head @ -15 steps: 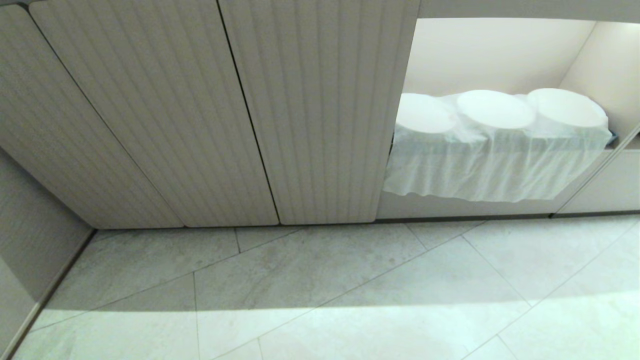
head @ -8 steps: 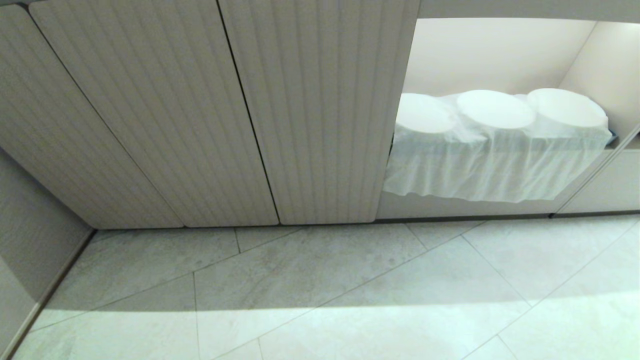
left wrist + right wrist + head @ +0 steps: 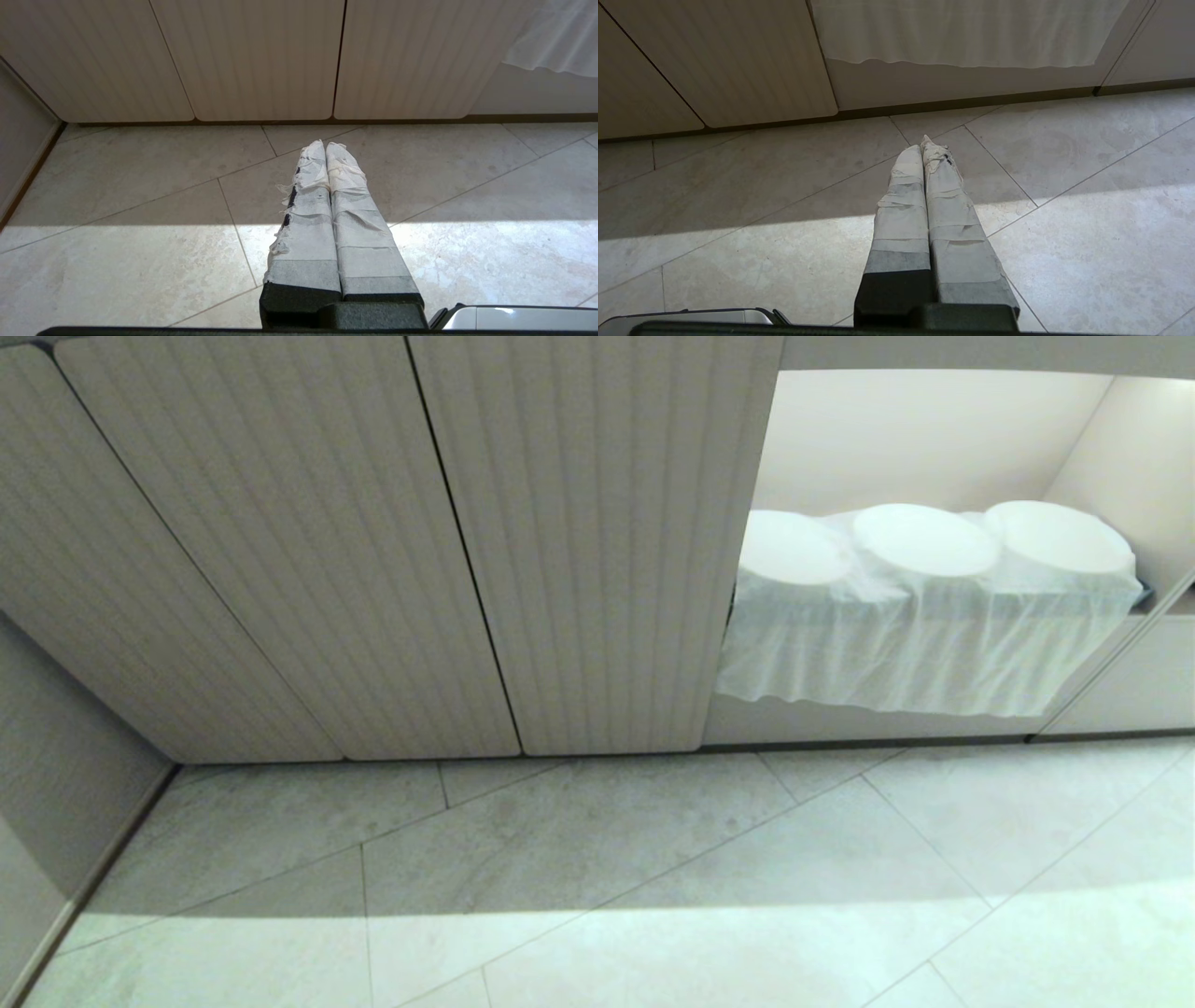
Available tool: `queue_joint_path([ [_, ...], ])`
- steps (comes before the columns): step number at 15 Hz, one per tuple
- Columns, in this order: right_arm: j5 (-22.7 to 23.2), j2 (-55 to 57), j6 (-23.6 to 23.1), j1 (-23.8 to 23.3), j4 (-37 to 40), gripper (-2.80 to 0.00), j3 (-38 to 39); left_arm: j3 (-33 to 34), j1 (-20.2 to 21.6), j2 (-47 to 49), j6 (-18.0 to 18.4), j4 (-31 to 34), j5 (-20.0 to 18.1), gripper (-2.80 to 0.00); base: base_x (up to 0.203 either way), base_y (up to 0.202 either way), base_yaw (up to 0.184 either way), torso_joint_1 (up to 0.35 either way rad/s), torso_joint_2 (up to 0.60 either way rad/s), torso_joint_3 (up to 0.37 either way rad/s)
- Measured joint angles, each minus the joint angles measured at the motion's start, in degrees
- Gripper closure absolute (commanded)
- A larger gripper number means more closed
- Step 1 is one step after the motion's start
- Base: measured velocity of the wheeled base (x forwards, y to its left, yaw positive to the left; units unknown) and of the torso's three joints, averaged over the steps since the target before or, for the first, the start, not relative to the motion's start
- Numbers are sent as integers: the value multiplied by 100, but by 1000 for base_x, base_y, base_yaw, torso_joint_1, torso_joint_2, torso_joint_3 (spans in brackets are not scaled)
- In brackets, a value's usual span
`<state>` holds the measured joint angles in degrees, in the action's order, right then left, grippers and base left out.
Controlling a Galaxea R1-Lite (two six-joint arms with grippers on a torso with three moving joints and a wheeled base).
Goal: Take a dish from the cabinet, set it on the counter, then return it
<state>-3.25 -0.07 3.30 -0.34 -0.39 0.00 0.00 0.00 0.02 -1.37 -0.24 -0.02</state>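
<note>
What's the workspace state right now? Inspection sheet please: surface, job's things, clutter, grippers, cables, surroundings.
Surface: pale tiled floor, half in shade, half in sun; no counter in view.
Job's things: cabinet with ribbed doors all closed; the dish is not seen.
Clutter: three white discs under a white cloth that hangs over the edge of the lit niche, on the robot's right.
Grippers: left gripper and right gripper both low over the floor, pointing toward the cabinet base, jaws shut, empty, tape-wrapped; neither shows in the head view.
Cables: nothing seen.
Surroundings: a side wall meets the cabinet on the robot's left; no people.
</note>
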Motion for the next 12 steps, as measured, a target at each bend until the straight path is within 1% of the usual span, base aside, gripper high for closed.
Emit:
queue_joint_path([
  [12,1,0,35,5,-5,0,0,0,0,0,0,0,2,0,0,0,0,0,0,0],
])
